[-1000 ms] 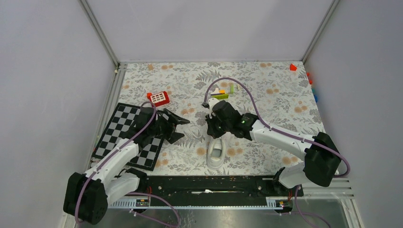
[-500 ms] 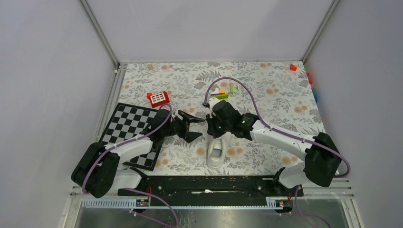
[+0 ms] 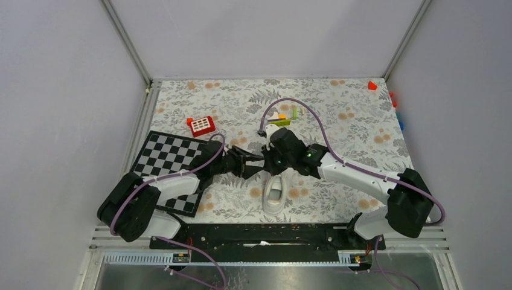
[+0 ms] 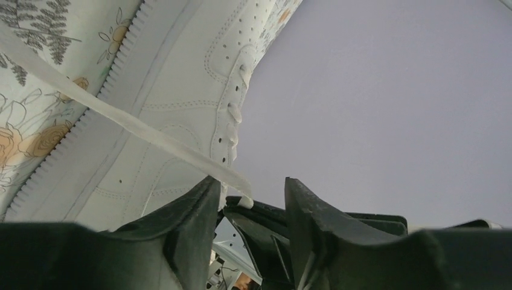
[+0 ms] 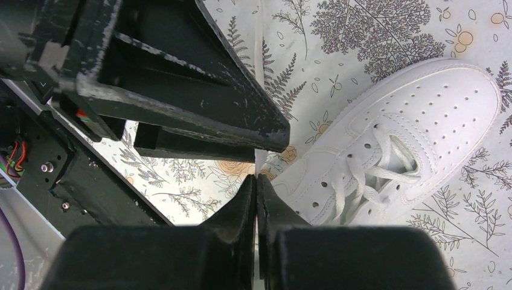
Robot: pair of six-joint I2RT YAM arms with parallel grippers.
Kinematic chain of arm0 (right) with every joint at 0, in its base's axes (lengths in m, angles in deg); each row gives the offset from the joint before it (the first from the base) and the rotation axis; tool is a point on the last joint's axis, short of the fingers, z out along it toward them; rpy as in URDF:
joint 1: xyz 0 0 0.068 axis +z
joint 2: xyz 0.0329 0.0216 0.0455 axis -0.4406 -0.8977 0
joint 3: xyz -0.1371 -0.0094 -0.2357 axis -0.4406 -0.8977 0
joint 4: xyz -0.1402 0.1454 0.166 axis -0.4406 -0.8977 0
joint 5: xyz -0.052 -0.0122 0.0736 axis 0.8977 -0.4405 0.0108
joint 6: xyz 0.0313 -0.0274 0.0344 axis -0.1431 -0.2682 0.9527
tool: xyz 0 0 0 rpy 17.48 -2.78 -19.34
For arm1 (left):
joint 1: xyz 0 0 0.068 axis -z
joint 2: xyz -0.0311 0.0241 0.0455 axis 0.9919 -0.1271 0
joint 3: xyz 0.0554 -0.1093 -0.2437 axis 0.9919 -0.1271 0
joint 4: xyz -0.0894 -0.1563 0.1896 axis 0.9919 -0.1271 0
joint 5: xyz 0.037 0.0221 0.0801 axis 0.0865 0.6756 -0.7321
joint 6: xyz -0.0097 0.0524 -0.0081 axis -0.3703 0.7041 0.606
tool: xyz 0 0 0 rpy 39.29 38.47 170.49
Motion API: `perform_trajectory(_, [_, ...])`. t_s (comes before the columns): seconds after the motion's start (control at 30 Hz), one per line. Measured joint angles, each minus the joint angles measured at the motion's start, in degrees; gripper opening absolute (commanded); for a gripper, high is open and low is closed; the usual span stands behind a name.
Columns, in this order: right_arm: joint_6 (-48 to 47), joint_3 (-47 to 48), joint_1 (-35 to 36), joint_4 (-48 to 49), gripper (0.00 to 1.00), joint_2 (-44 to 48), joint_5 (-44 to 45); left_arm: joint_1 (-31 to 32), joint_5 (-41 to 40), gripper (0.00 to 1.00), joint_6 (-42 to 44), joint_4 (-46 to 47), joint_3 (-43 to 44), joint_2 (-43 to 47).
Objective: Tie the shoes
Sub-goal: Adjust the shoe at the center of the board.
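Note:
The white shoe (image 3: 276, 194) lies on the flowered tabletop, toe away from the near edge; it also shows in the wrist views (image 4: 175, 90) (image 5: 398, 145). My right gripper (image 3: 270, 170) (image 5: 256, 177) hangs just beyond its laced end, shut on a thin white lace. That flat lace (image 4: 121, 118) runs taut from the shoe's side to the gap of my left gripper (image 3: 256, 166) (image 4: 250, 179). The left jaws stand apart around the lace's tip, not pressing it. The right gripper's black fingers (image 4: 265, 232) show between them.
A black-and-white checkerboard mat (image 3: 166, 169) lies under the left arm. A red block (image 3: 201, 125) sits beyond it, and small coloured blocks (image 3: 282, 116) sit behind the right gripper. Another red piece (image 3: 372, 85) is at the far right corner. Grey walls enclose the table.
The left arm has swung right from over the checkerboard until its fingertips meet the right gripper, and its jaws have narrowed. The right arm and the shoe have stayed still.

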Motion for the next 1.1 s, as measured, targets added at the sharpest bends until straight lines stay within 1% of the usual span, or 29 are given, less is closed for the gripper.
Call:
perform_trajectory(0.03, [0.0, 0.0, 0.0, 0.0, 0.0, 0.0, 0.0, 0.0, 0.0, 0.28, -0.1, 0.3, 0.0, -0.5])
perform_trajectory(0.07, [0.0, 0.0, 0.0, 0.0, 0.0, 0.0, 0.0, 0.1, 0.0, 0.15, -0.5, 0.6, 0.1, -0.9])
perform_trajectory(0.1, [0.0, 0.0, 0.0, 0.0, 0.0, 0.0, 0.0, 0.1, -0.1, 0.04, -0.8, 0.9, 0.2, -1.4])
perform_trajectory(0.13, [0.0, 0.0, 0.0, 0.0, 0.0, 0.0, -0.1, 0.2, -0.1, 0.0, -0.9, 1.0, 0.3, -1.8])
perform_trajectory(0.17, [0.0, 0.0, 0.0, -0.1, 0.08, 0.0, -0.1, 0.3, -0.1, 0.0, -1.0, 1.5, 0.3, -2.2])
perform_trajectory(0.23, [-0.1, 0.0, 0.0, -0.6, 0.43, 0.0, 0.0, 0.5, -0.1, 0.0, -1.5, 2.5, 0.3, -2.7])
perform_trajectory(0.3, [0.2, 0.3, 0.0, -2.5, 0.61, 0.0, 0.6, 0.6, -0.2, 0.0, -1.5, 3.1, 0.3, -2.7])
perform_trajectory(0.33, [0.2, 0.7, 0.0, -3.8, 0.65, 0.0, 1.4, 0.7, -0.2, 0.0, -1.4, 3.3, 0.3, -2.7])
perform_trajectory(0.37, [0.6, 1.1, 0.0, -4.7, 0.75, 0.1, 2.1, 0.7, -0.3, 0.0, -1.2, 3.3, 0.3, -2.7])
perform_trajectory(0.4, [0.9, 1.5, 0.0, -5.6, 0.83, 0.3, 3.5, 0.7, -0.3, 0.0, -0.9, 3.2, 0.3, -2.6])
perform_trajectory(0.47, [1.9, 1.7, 0.0, -7.0, 0.89, 2.2, 6.3, 0.7, -0.5, 0.0, 0.0, 2.5, 0.3, -2.3])
perform_trajectory(0.53, [3.2, 1.4, 0.0, -8.5, 0.93, 6.3, 9.6, 0.7, -0.6, 0.0, 1.9, 0.7, 0.6, -1.7])
perform_trajectory(0.6, [5.0, 0.3, 0.0, -8.9, 0.93, 11.9, 13.1, 0.7, -0.7, 0.0, 3.6, -1.1, 1.2, -1.2])
perform_trajectory(0.67, [8.3, -1.4, -0.1, -9.5, 0.89, 19.8, 18.1, 0.7, -0.9, 0.0, 6.1, -3.9, 2.3, -0.4])
perform_trajectory(0.73, [12.4, -2.7, -1.0, -11.1, 0.8, 25.4, 21.7, 0.7, -1.0, 0.0, 8.8, -7.0, 3.5, 0.5])
perform_trajectory(0.8, [18.1, -5.0, -4.6, -13.6, 0.71, 30.1, 22.9, 0.7, -1.3, 0.0, 12.8, -11.5, 6.1, 1.4])
perform_trajectory(0.9, [28.0, -12.8, -14.8, -14.8, 0.59, 36.5, 20.2, 0.7, -2.3, 0.0, 18.1, -16.5, 9.9, 2.2])
perform_trajectory(0.97, [35.2, -20.3, -19.6, -14.7, 0.52, 40.4, 16.7, 0.7, -2.9, 0.0, 21.8, -19.3, 11.7, 2.9])
perform_trajectory(1.03, [43.3, -29.4, -21.4, -12.3, 0.51, 44.1, 12.0, 0.7, -3.4, 0.0, 25.4, -22.2, 13.4, 3.3])
perform_trajectory(1.1, [50.6, -37.4, -21.5, -9.5, 0.54, 46.7, 7.3, 0.7, -3.6, 0.0, 29.1, -25.2, 15.1, 3.3])
